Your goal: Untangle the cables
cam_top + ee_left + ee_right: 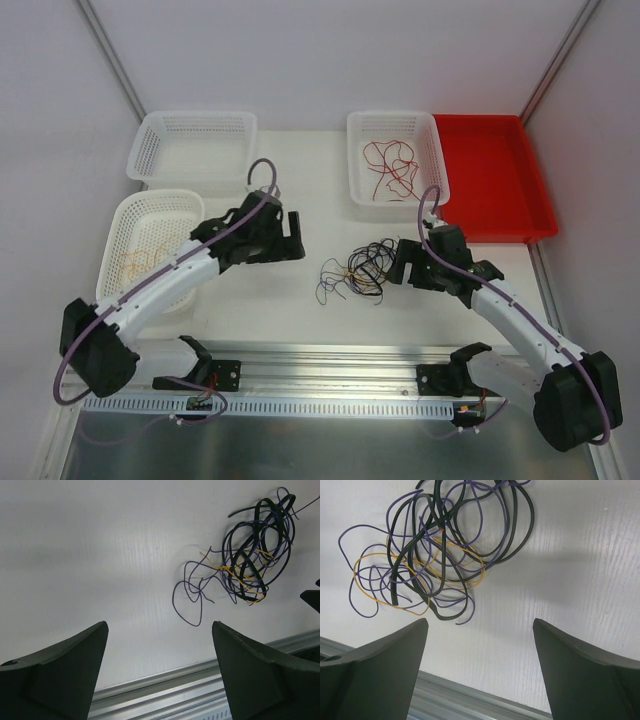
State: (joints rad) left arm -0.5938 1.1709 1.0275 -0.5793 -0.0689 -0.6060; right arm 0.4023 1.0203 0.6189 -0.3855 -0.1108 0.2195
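1. A tangle of cables [355, 270] is lying loose on the white counter [310, 170], roughly midway between the two arms, with black, dark purple and yellow-orange strands looping through one another
2. The left fingers [290, 235] are hanging to the left of the tangle, clearly apart from it
3. In the left wrist view, the left fingers [65, 675] are standing wide apart with only counter showing between them. The tangle of cables [252, 555] is sitting off to the upper right, with one thin purple strand trailing out to the left
4. The right fingers [405, 262] are hovering just beside the right edge of the tangle
5. In the right wrist view, the right fingers [380, 675] are spread wide and clamping nothing. The tangle of cables [437, 550] is lying ahead of them towards the upper left, short of the gap between the tips
6. Red cables [390, 165] are lying in a white mesh basket [395, 117] at the far side, right of centre, and a red tray [495, 175] is sitting just beside it on the right
7. Yellow-orange cables [135, 262] are lying in the near-left basket [150, 195], and a far-left basket [195, 116] is standing behind it
8. An aluminium rail [330, 360] is running along the near edge of the counter
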